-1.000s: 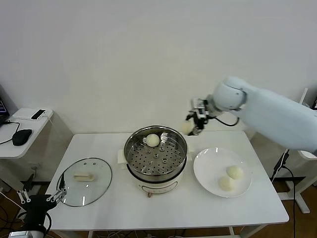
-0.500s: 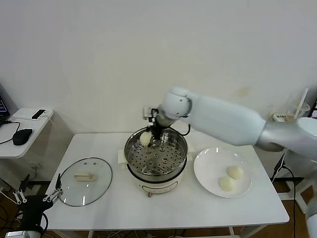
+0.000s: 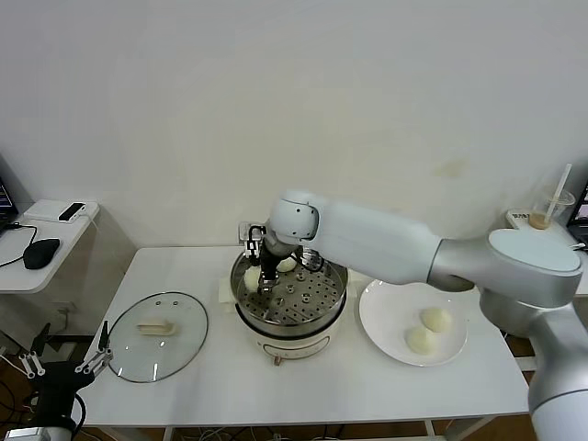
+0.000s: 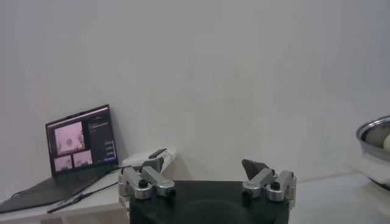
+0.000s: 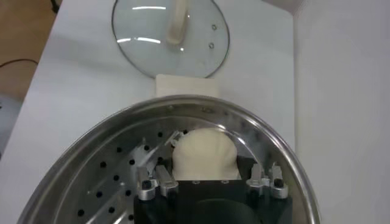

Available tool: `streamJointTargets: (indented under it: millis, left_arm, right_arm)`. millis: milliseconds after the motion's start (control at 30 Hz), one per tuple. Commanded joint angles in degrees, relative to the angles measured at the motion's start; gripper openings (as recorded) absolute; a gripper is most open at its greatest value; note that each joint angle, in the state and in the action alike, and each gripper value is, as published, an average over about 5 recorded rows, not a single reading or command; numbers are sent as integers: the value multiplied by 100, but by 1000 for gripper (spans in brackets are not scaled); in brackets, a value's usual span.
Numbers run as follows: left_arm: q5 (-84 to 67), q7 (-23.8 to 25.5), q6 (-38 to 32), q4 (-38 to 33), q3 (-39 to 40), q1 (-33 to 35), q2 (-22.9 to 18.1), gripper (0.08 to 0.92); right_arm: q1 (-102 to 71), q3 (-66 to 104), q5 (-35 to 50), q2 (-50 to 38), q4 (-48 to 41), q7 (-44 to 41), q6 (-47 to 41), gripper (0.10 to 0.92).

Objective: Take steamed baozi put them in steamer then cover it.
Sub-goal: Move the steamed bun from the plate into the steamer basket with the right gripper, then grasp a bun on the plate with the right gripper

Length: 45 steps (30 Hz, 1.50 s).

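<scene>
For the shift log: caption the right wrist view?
Right gripper holds a baozi inside the steamer, lid on table beyond.

The head camera looks down on the whole table (image 3: 184, 386). The right wrist camera hangs close above the steamer (image 5: 91, 164). The left wrist camera faces the wall, sharing the steamer's rim.

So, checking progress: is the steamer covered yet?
No. The lid lies on the table, left of the open steamer.

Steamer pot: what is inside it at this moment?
Inside the steamer, on its perforated tray: one baozi at the back, and a second baozi between the right gripper's fingers at the left rim. The gripper and arm hide part of the tray.
</scene>
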Motion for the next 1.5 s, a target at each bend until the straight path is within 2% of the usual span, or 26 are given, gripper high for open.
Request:
streamJointTargets:
  millis: [33, 467, 700, 867, 1067, 1300, 1500]
  left_arm:
    - [-8, 1, -4, 5, -7, -12, 5, 823]
    - [-7, 1, -6, 15, 5, -24, 14, 823]
    - [-16, -10, -1, -11, 1, -19, 24, 823]
    - [-32, -2, 5, -8, -3, -31, 84, 823]
    - [-49, -3, 19, -21, 62, -68, 146, 823]
    - [-5, -7, 32, 1, 271, -126, 168, 823]
    - [19, -12, 63, 24, 369, -154, 174, 823]
  right_arm:
    - [-143, -62, -196, 218, -300, 14, -58, 650]
    - [-137, -29, -261, 180, -320, -75, 57, 668]
    - [353, 43, -509, -335, 135, -937, 480, 805]
    - [1058, 84, -658, -1205, 724, -1563, 1026, 822]
    - [1539, -70, -853, -2765, 1797, -2063, 1582, 823]
    - [1147, 14, -1500, -4453, 2469, -2252, 2037, 823]
    - [362, 244, -1975, -5216, 2681, -2107, 2124, 823]
